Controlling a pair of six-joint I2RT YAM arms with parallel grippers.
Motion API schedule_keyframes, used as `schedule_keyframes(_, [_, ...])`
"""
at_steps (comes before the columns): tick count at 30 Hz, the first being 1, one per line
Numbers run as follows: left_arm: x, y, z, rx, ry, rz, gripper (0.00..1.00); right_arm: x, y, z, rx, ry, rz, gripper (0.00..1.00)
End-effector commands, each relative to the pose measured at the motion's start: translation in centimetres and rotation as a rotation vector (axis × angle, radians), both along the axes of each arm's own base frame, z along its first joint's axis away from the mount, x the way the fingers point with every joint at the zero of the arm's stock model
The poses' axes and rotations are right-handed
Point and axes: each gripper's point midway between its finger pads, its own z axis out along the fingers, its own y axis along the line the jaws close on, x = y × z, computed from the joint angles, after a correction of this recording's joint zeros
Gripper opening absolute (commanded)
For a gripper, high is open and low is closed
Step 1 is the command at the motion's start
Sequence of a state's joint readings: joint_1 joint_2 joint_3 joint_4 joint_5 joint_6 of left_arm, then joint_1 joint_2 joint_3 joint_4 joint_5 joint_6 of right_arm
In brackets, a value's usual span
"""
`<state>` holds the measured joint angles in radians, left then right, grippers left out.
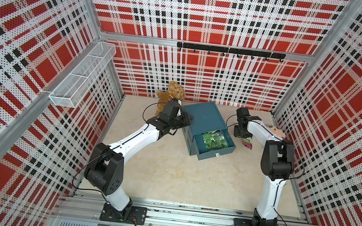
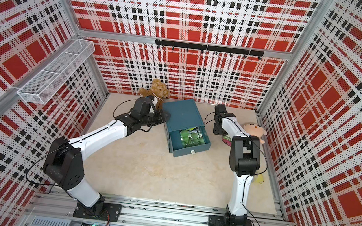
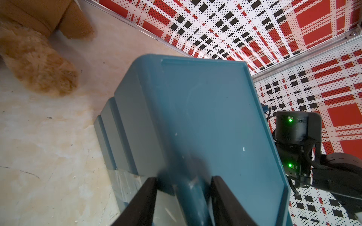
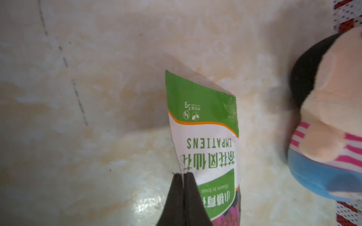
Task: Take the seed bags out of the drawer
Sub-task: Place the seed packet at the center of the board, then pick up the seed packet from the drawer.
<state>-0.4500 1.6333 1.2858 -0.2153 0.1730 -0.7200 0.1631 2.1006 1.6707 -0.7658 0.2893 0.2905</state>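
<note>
A blue cabinet (image 1: pixel 202 118) stands at the far middle of a pale table (image 1: pixel 179 176). Its top drawer (image 1: pixel 216 154) is pulled open toward the near side. Green seed bags (image 1: pixel 213 141) lie inside it, seen in both top views, so the job looks only partly done.

One seed bag (image 4: pixel 203 137), green and white with pink flowers, is already out. The right gripper (image 4: pixel 183 174) pinches its edge with the jaws closed tight. It hangs just above the table, right of the cabinet. It has not yet been let go.

The left gripper (image 3: pixel 184 182) is at the cabinet's left edge. Its jaws are partly closed, one on each side of the rim. It appears to be steadying the cabinet.

A pink-faced doll (image 2: pixel 254 130) lies close beside the held bag, leaving the spot below it clear. A brown teddy bear (image 1: pixel 173 92) sits just left of the cabinet, behind the left gripper. A wire basket (image 1: pixel 83 75) hangs on the left wall, and a hook rail (image 1: pixel 230 50) on the far wall. Nothing covers the open drawer.
</note>
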Motion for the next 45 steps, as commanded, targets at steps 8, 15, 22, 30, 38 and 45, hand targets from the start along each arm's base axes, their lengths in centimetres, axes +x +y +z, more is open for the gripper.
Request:
schedule_keyframes(8, [-3.4, 2.7, -7.8, 0.153, 0.234, 0.011, 0.49, -2.0, 2.1, -0.2, 0.217, 0.008, -0.008, 0.45])
schedule_keyframes(15, [-3.4, 2.8, -7.5, 0.154, 0.223, 0.008, 0.49, -3.9, 1.5, 6.9, 0.225, -0.107, -0.023, 0.64])
schedule_keyframes(22, [-3.2, 2.8, -5.7, 0.143, 0.183, 0.015, 0.55, -7.6, 1.0, 15.6, 0.25, -0.243, -0.03, 0.7])
schedule_keyframes(30, [-3.8, 2.4, -5.8, 0.157, 0.182, 0.005, 0.59, -12.8, 8.7, 24.5, 0.36, -0.31, 0.186, 0.68])
schedule_keyframes(38, [-4.1, 0.8, -3.7, 0.14, 0.139, -0.003, 0.58, -17.7, 17.0, 24.8, 0.467, -0.209, 0.361, 0.67])
schedule_keyframes(45, [-4.4, -0.5, -3.6, 0.131, 0.141, -0.026, 0.58, -19.0, 19.1, 20.1, 0.41, -0.104, 0.401, 0.65])
